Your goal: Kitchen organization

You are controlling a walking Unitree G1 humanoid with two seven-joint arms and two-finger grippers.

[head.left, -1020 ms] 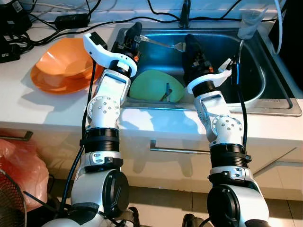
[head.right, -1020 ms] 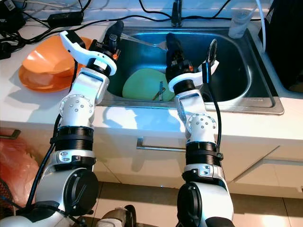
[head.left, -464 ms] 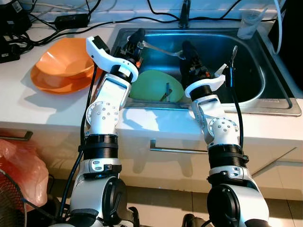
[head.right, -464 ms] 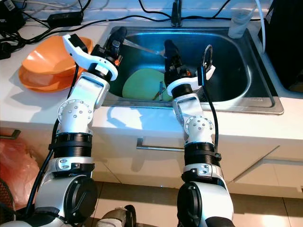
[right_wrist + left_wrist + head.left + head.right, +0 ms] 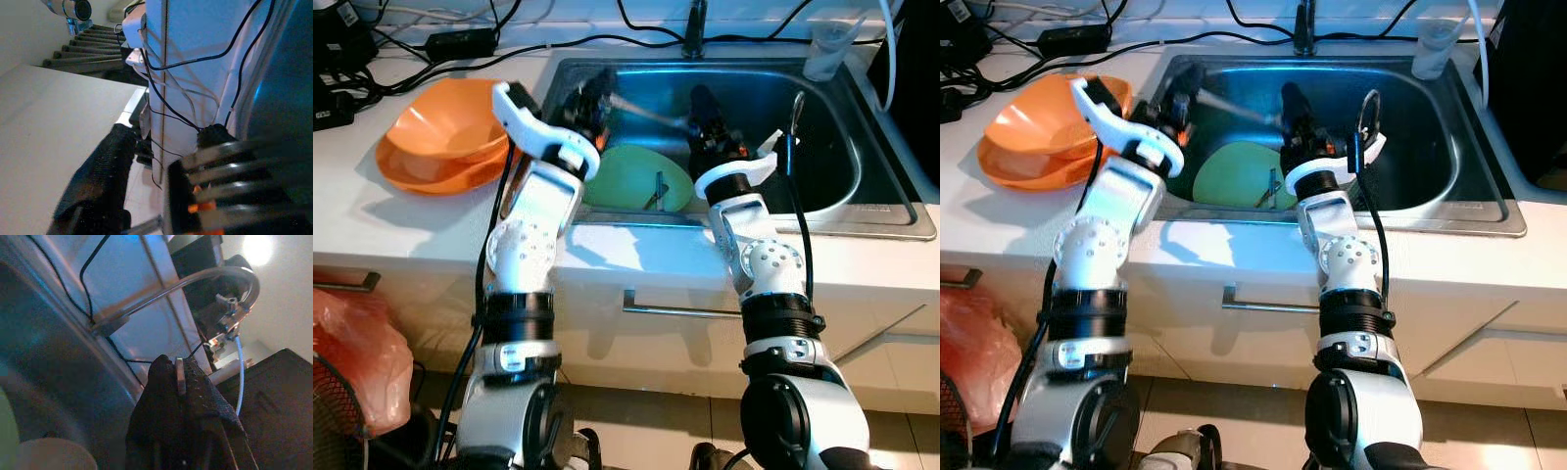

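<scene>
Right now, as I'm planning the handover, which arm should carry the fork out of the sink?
Left. The left gripper is shut on the silver metal fork by its handle; the right gripper only meets the tines over the steel sink, its grip unclear.

white counter (image 5: 431,225) | steel sink (image 5: 862,211) | cabinet handle (image 5: 675,311) | tiled floor (image 5: 646,411)

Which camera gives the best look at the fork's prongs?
The right wrist view: the fork has four tines close up beside the right gripper. The eye views show it blurred over the sink; the left wrist view shows its handle pinched.
</scene>
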